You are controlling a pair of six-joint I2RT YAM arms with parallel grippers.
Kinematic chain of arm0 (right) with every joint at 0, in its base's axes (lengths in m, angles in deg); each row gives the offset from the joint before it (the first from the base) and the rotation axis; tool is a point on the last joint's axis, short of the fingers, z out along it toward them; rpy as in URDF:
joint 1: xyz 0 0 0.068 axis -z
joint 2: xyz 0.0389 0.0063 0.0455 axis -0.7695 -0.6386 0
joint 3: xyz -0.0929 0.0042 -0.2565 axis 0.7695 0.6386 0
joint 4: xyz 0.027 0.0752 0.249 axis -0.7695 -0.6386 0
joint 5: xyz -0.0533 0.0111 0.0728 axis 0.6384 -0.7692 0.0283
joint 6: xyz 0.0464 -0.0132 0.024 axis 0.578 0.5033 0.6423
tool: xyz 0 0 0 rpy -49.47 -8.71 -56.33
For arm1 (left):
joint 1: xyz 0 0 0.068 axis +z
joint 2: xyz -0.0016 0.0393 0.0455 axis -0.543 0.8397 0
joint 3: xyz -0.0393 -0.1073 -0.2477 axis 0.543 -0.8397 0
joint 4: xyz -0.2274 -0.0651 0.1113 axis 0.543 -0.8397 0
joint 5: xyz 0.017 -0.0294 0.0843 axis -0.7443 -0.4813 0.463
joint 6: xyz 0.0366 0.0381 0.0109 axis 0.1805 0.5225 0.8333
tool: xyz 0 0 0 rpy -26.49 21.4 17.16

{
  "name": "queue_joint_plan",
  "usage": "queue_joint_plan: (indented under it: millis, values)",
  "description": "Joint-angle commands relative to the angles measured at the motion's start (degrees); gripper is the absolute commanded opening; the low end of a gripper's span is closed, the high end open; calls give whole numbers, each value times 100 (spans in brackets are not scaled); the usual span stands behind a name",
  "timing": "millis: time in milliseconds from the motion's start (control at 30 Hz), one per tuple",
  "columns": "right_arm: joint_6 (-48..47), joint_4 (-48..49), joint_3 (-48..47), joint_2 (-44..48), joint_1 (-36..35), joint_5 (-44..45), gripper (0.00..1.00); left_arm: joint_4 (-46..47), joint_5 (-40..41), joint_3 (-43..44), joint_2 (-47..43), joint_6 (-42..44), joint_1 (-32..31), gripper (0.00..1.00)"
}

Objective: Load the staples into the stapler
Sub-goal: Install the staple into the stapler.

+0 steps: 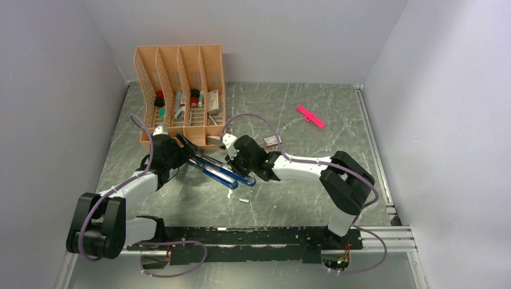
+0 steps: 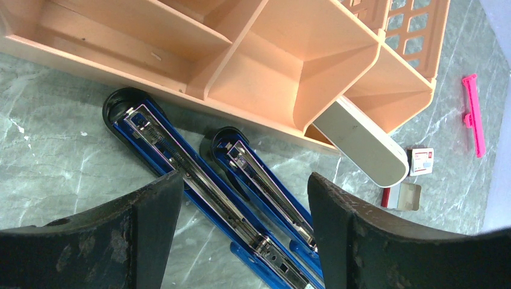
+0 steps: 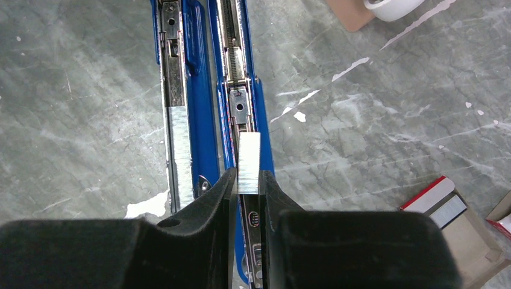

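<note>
**Holding a staple strip (image 3: 249,162) over the open stapler (image 3: 240,90)**

The right gripper (image 3: 247,183) is clamped on the short silvery staple strip, its two black fingers pinching the strip's long sides. The strip sits directly above the stapler's metal rail and is lined up with it, with its far end just short of the pusher block. Whether it touches the rail cannot be told. A second blue stapler (image 3: 181,72) lies parallel just to the left, also open, with another strip of staples (image 3: 179,150) already seated in its rail. Both staplers rest on the grey marbled table (image 3: 373,120).

The left gripper (image 2: 244,180) hovers over the other ends of the two staplers, its jaws wide apart with nothing gripped between them. Beyond it stands the orange desk organizer (image 2: 289,60), with a white rounded block (image 2: 361,141) at its corner. The small pink-and-white staple box (image 2: 422,161) lies on the table well to the right of that block. A pink plastic stick (image 2: 473,114) lies further off toward the wall.
</note>
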Motion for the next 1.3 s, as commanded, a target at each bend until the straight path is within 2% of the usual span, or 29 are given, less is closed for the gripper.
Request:
queue_joint_plan:
  millis: [0, 533, 867, 1267]
  values:
    - [11, -73, -35, -110, -24, 13, 0, 166, -145, 35, -30, 37, -72, 80]
    - [-11, -147, -57, -163, -17, -14, 0, 166, -136, 31, -22, 39, -70, 80]
    - [2, 219, 178, 243, -22, 19, 0, 181, -137, 32, -21, 31, -70, 80]
    - [-20, 135, 114, 127, -19, -22, 0, 188, -138, 28, -12, 30, -70, 80]
